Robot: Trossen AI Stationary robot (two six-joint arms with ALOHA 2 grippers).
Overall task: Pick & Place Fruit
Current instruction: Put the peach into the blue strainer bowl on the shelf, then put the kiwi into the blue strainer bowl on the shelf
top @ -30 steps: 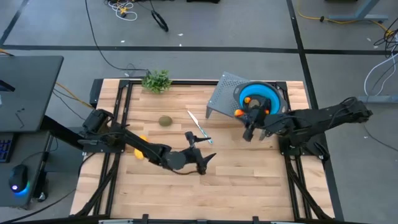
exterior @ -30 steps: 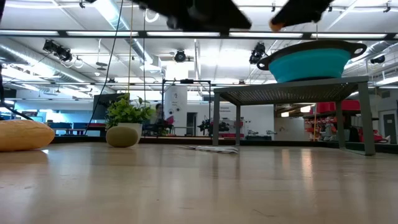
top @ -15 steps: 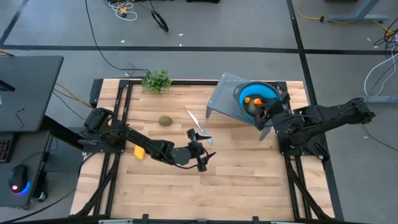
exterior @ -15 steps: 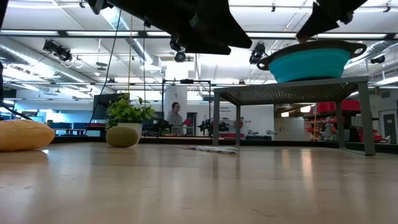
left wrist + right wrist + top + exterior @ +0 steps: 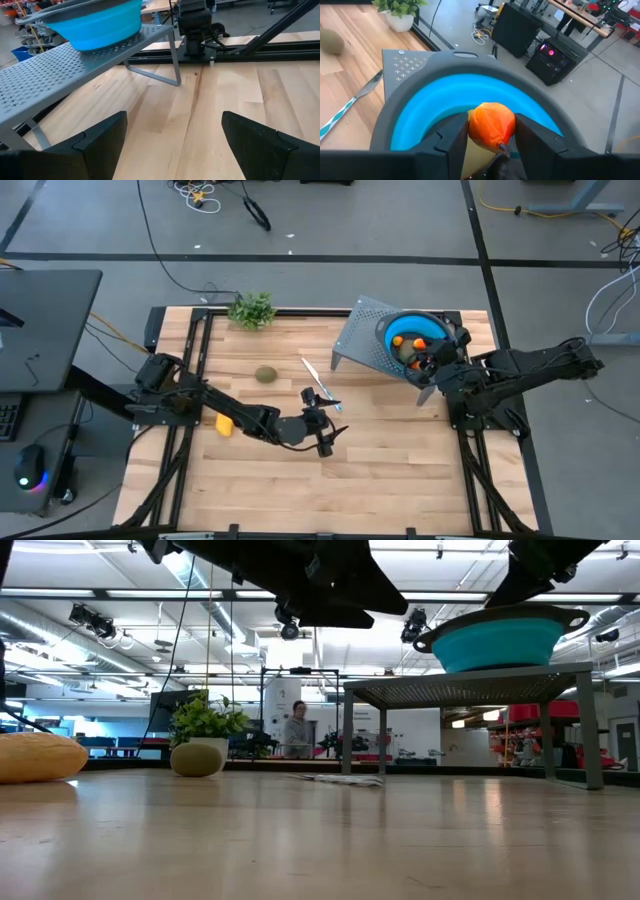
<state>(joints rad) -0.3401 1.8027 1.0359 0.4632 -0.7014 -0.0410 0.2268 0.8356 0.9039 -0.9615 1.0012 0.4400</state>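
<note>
Orange between my right gripper (image 5: pixel 491 131) fingers — a small orange fruit (image 5: pixel 491 121), clamped and hanging just over the blue bowl (image 5: pixel 422 107) on the grey metal rack (image 5: pixel 362 340). I read this as the placing step, near done. Next I need to spread those fingers so the fruit drops inside the rim, beside the orange piece (image 5: pixel 399 341) already there, then lift clear without nudging the bowl. My left gripper (image 5: pixel 322 436) waits mid-table, fingers spread and empty. The yellow fruit (image 5: pixel 224 424) and an olive oval (image 5: pixel 266 374) lie on the wood — still to fetch.
</note>
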